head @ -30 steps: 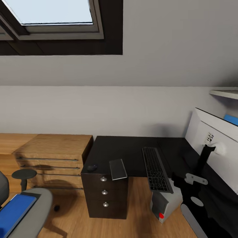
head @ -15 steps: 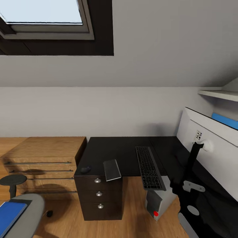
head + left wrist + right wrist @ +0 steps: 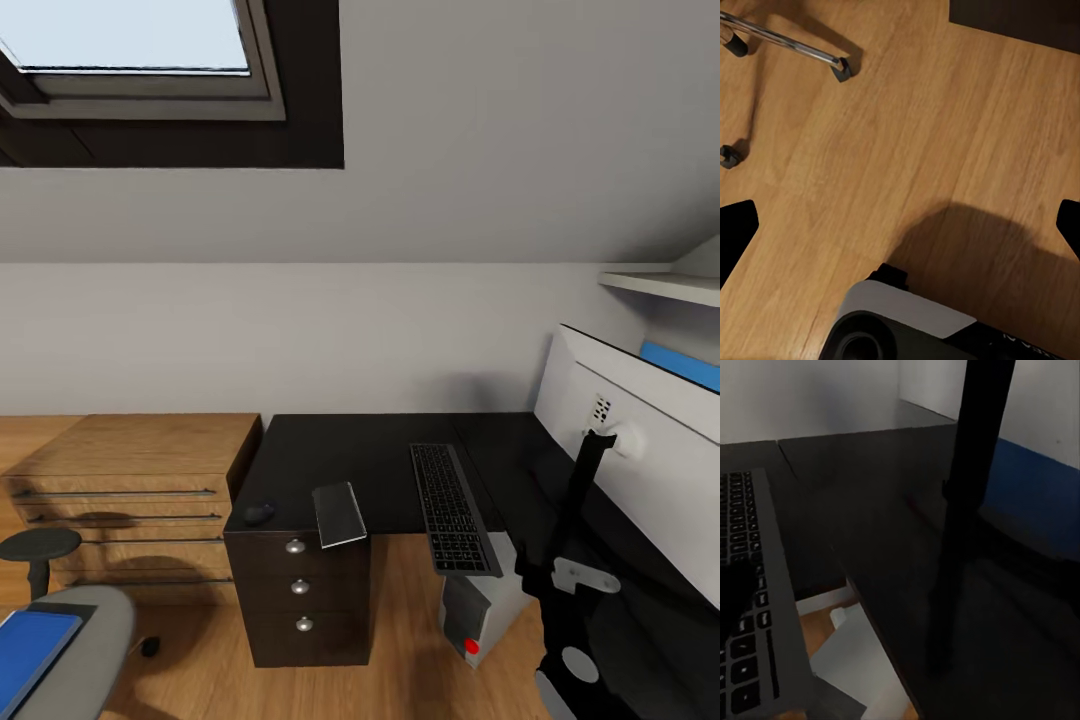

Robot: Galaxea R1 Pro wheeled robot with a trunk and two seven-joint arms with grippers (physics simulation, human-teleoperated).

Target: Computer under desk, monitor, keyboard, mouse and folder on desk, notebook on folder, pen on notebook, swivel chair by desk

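The keyboard [image 3: 453,509] sat on the desk [image 3: 370,455] at about 5 o'clock, overhanging the front edge, monitor [image 3: 640,450] at 3. Couldn't tell the right gripper's state; left gripper [image 3: 900,225] was spread wide. I'd nudge the keyboard inward, gently.

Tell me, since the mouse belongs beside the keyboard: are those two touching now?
Apart. The head view shows the mouse near the desk's left front corner, with a grey notebook and bare desk between it and the keyboard.
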